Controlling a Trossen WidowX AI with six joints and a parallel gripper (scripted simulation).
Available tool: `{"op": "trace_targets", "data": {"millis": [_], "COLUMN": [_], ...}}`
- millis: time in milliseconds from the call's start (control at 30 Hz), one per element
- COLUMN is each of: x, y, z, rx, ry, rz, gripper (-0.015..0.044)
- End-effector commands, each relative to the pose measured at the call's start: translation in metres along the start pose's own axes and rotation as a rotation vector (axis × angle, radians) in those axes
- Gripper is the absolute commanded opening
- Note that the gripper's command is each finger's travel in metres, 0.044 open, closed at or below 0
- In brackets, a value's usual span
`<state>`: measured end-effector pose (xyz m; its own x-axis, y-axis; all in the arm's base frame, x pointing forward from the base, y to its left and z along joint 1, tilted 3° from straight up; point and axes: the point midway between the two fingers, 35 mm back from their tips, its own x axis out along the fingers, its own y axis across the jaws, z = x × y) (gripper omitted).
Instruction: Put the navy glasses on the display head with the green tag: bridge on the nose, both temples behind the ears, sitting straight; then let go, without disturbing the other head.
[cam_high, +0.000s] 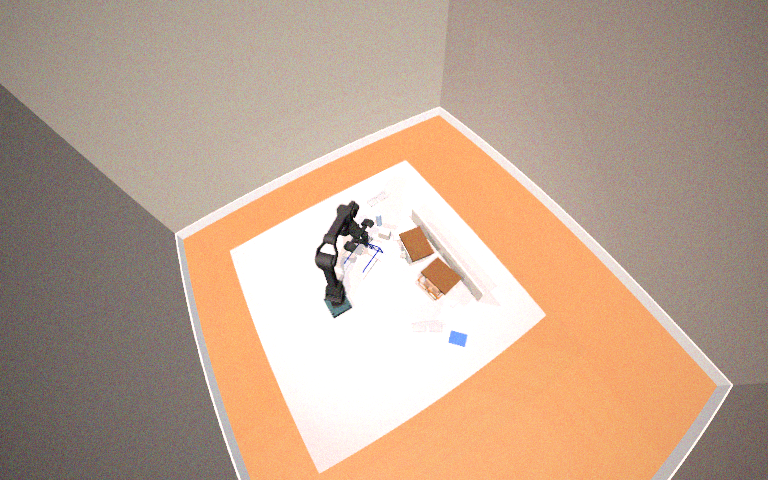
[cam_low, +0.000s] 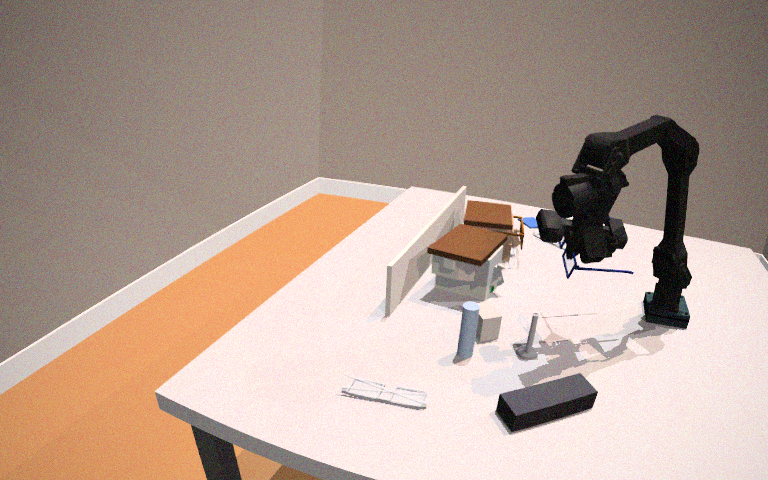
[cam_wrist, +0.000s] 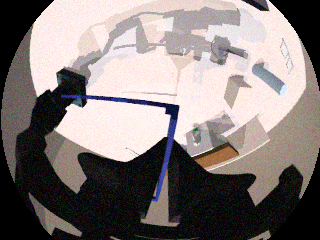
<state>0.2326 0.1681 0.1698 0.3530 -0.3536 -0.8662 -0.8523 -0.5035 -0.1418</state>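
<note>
My gripper (cam_high: 367, 242) (cam_low: 573, 249) (cam_wrist: 168, 141) is shut on the front frame of the navy glasses (cam_high: 372, 260) (cam_low: 603, 271) (cam_wrist: 120, 100), holding them above the table. In the exterior view, their open temples point right, towards the arm's base. The display head with the green tag (cam_low: 492, 289) (cam_wrist: 195, 129) is pale with a flat brown top (cam_high: 416, 244) (cam_low: 467, 243) (cam_wrist: 218, 156). It stands left of the gripper in the exterior view, apart from the glasses. The other head's brown top (cam_high: 440, 276) (cam_low: 488, 213) shows behind it; that head wears amber glasses (cam_low: 522, 232). The fingers hide part of the navy frame.
A pale upright panel (cam_high: 447, 254) (cam_low: 424, 257) stands left of both heads in the exterior view. A blue-grey cylinder (cam_low: 467, 333) (cam_wrist: 270, 80), a beige block (cam_low: 489, 324) and a grey post on a base (cam_low: 532, 335) stand near the tagged head. A dark case (cam_low: 546, 403) and pale glasses (cam_low: 385, 394) lie nearer the camera.
</note>
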Motion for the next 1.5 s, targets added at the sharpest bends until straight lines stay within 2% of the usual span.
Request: {"op": "trace_targets", "data": {"millis": [0,767,1467], "x": [0.005,0.025,0.040], "y": [0.004,0.020,0.036], "z": [-0.004,-0.029,-0.048], "rx": [0.141,1.108,1.986], "ry": [-0.018,-0.072,-0.038], "rz": [0.021,0.165,0.341], "gripper": [0.0000,0.0000,0.0000]}}
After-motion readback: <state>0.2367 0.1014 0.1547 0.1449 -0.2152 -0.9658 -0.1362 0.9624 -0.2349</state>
